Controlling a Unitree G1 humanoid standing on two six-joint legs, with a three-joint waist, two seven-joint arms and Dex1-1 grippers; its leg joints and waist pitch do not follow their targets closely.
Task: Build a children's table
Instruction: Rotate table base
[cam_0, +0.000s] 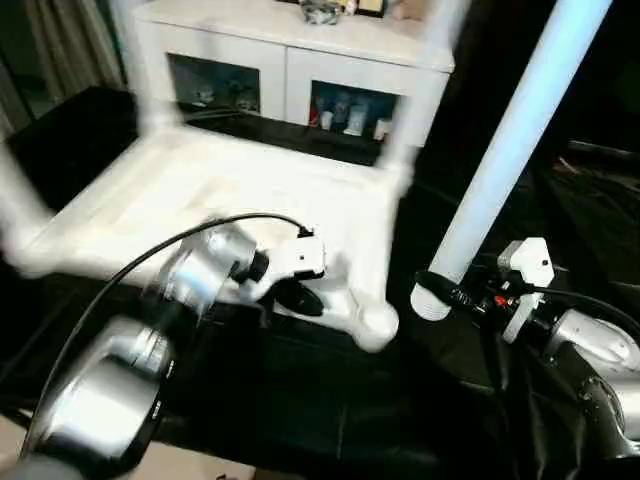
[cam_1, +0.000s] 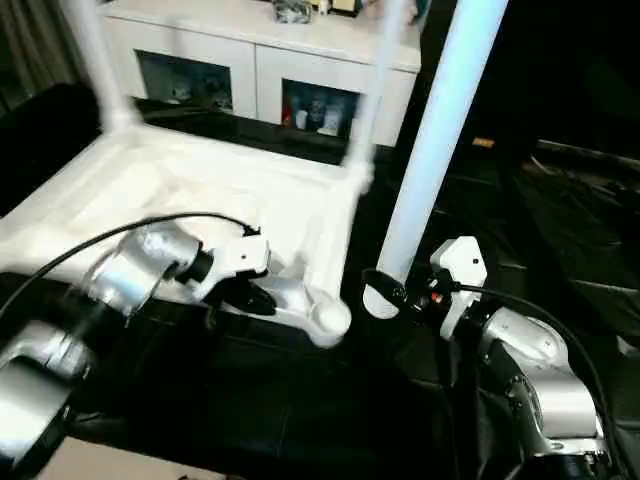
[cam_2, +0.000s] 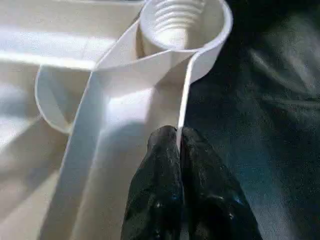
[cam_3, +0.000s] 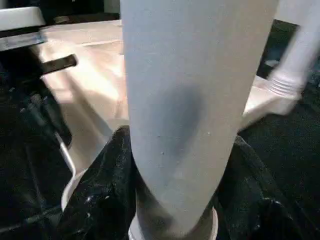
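left claw (cam_2: 179, 145) pinched closed, right claw (cam_3: 175, 200) clamped

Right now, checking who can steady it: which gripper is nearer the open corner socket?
Left. The left gripper pinches the tabletop rim just beside the socket; the right gripper holds a leg off to the side.

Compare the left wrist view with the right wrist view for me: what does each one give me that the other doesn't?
The left wrist view alone gives the empty threaded corner socket from above, with the left gripper closed on the thin rim wall just below it.

The right wrist view alone gives the loose leg held in the right gripper, jaws on either side near its wide end, plus an already fitted leg behind.

Both show the white tabletop lying underside up on dark cloth.
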